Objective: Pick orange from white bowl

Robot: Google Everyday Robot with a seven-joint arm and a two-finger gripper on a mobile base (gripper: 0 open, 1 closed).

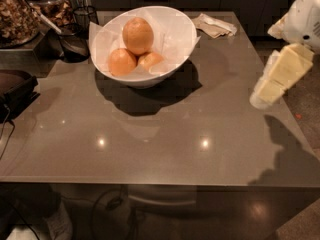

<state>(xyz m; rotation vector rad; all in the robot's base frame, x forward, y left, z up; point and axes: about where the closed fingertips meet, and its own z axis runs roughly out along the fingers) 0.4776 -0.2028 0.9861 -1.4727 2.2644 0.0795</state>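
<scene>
At the far left edge a dark, soft-looking object [15, 89] lies on the worktop [150, 149], a smooth grey-brown slab glossy enough to mirror two ceiling lights. Behind it stands a clear container of rough brown pieces [17, 14], and just beside that a black scoop with a pale handle [72, 44]. Next comes the white bowl [186, 31], wide with flared sides and lined with creased white paper, standing at the back of the worktop and casting a broad shadow toward the front. The orange [138, 35], round, matte and dull tan-orange, sits in the bowl toward its back, resting against two others: a smaller brighter orange [122, 61] in front on the left and a small oblong piece [150, 60] touching it on the right. Further right, near the back edge, lies a crumpled pale napkin [215, 25]. At the right edge the hand [270, 86], blocky and cream-coloured, hangs tilted over the worktop's side below a white arm [305, 19], well apart from the bowl; it is spread wide open.
</scene>
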